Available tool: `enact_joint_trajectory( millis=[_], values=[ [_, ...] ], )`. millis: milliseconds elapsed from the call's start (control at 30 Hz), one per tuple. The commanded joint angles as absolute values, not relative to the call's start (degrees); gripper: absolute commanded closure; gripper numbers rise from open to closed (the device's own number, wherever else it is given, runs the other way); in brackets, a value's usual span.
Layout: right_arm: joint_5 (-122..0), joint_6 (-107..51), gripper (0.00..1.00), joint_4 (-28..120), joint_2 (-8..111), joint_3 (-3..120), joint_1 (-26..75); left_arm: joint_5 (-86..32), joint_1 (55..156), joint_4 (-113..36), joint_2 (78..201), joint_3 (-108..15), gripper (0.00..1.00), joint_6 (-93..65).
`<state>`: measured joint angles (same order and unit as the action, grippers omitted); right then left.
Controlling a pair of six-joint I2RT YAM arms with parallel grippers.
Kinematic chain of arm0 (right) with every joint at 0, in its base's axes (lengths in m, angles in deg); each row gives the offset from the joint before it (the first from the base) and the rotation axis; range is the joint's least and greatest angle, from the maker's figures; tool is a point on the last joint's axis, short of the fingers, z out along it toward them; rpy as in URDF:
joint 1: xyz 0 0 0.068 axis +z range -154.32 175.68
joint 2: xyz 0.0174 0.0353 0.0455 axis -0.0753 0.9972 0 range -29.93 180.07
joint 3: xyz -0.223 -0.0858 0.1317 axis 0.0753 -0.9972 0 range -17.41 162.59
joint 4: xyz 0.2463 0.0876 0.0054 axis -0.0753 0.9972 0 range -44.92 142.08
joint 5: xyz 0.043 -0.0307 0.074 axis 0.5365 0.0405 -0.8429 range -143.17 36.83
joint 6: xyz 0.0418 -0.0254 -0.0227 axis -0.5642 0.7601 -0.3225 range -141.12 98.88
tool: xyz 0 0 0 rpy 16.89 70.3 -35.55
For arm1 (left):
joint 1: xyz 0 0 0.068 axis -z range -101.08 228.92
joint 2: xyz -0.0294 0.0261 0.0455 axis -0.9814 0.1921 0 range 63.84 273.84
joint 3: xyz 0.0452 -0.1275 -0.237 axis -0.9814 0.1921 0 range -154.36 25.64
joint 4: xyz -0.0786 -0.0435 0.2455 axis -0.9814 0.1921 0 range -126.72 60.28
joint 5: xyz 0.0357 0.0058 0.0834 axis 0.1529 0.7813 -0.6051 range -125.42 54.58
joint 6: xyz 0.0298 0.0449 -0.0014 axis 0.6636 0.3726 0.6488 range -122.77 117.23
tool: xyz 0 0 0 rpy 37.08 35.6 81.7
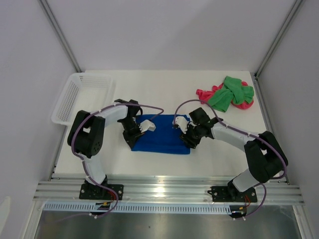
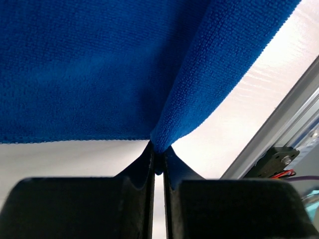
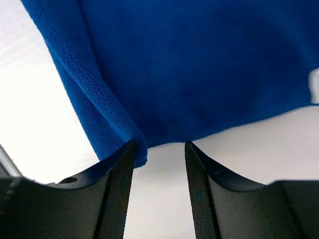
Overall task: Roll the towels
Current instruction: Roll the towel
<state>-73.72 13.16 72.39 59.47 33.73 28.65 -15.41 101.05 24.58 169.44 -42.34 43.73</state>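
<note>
I pinch the blue towel (image 1: 162, 138) corner in my left claw (image 2: 157, 155); right claw (image 3: 159, 147) agape, empty; nothing rolled; green towel (image 1: 227, 94), pink towel (image 1: 202, 93) heaped.

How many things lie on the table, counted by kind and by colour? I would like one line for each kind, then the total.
Royal blue microfibre towel: 1
Bright green microfibre towel: 1
Pink-red microfibre towel: 1
White plastic mesh basket: 1
Total: 4
</note>
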Motion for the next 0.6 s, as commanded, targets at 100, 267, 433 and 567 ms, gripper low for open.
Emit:
enact_joint_trajectory(
  millis=[100, 267, 433, 567],
  values=[
    [-70.05, 4.20, 0.51, 64.51, 49.00, 31.30, 29.69, -11.61, 98.97, 27.09, 170.53, -45.28, 0.92, 41.70],
    [-69.60, -5.36, 0.53, 55.83, 39.07, 24.97, 34.52, -10.99, 98.52, 27.01, 171.76, -45.99, 0.91, 40.73],
    [-72.51, -16.54, 0.63, 42.98, 35.19, 15.83, 37.43, -10.29, 98.52, 27.27, 172.03, -45.99, 0.89, 40.21],
    [-76.18, -19.37, 0.73, 36.91, 37.30, 12.49, 39.62, -10.20, 98.53, 27.27, 172.12, -46.17, 0.89, 39.85]
  ],
)
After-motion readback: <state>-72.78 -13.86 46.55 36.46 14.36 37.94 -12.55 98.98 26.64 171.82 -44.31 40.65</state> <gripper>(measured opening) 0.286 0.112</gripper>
